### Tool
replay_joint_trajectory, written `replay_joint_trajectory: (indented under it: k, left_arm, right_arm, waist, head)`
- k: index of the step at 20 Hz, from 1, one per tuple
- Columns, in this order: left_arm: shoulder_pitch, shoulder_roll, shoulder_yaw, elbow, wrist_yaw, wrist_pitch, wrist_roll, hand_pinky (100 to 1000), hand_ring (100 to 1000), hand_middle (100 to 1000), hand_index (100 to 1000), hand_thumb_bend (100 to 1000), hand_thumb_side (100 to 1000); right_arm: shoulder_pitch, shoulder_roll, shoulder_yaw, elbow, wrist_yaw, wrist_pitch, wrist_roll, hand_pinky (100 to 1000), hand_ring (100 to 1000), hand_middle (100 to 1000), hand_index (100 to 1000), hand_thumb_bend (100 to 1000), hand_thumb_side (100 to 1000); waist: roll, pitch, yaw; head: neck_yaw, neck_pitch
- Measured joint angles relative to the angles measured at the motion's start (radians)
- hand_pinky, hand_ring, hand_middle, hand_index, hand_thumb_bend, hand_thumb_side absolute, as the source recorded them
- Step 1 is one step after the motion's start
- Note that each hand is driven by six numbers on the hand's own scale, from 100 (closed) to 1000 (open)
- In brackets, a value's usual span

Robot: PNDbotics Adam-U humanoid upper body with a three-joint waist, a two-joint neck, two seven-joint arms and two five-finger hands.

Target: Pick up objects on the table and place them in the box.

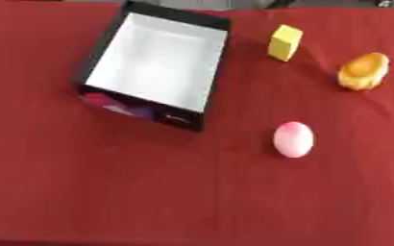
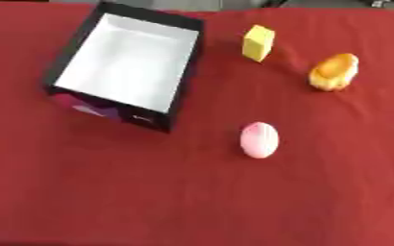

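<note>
While no hand shows in either view, three objects wait outside the empty box (image 1: 202, 77).
Best start: pink egg (image 1: 294, 139), centre-right, second nearest the box; grasp state can't be told.

Stereo head pair, both eyes looking steeply down on the red-covered bench (image 1: 108, 192) from moderately close. The views share nearly the whole scene: the open box (image 1: 156, 63), yellow block (image 1: 284, 42), orange object (image 1: 363, 71) and pink egg-shaped object (image 1: 294, 139), each offset leftward in the right eye view.
</note>
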Motion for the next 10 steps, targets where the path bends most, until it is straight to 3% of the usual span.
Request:
replay_joint_trajectory:
  k: [7, 10]
  left_arm:
    - [0.005, 0.0, 0.0, 0.0, 0.001, -0.001, 0.0, 838, 679, 750, 859, 932, 618]
    - [0.008, 0.0, 0.0, 0.0, 0.001, -0.004, -0.005, 838, 679, 750, 859, 934, 613]
  right_arm:
    - [-0.003, -0.016, 0.023, 0.0, 0.066, 0.027, 0.032, 940, 861, 829, 911, 461, 517]
    - [-0.044, -0.019, 0.046, 0.0, 0.184, 0.031, 0.069, 921, 871, 845, 909, 536, 554]
  waist:
    - [-0.007, 0.0, -0.01]
    - [-0.009, 0.0, -0.018]
  head:
    - [0.0, 0.0]
    - [-0.003, 0.0]
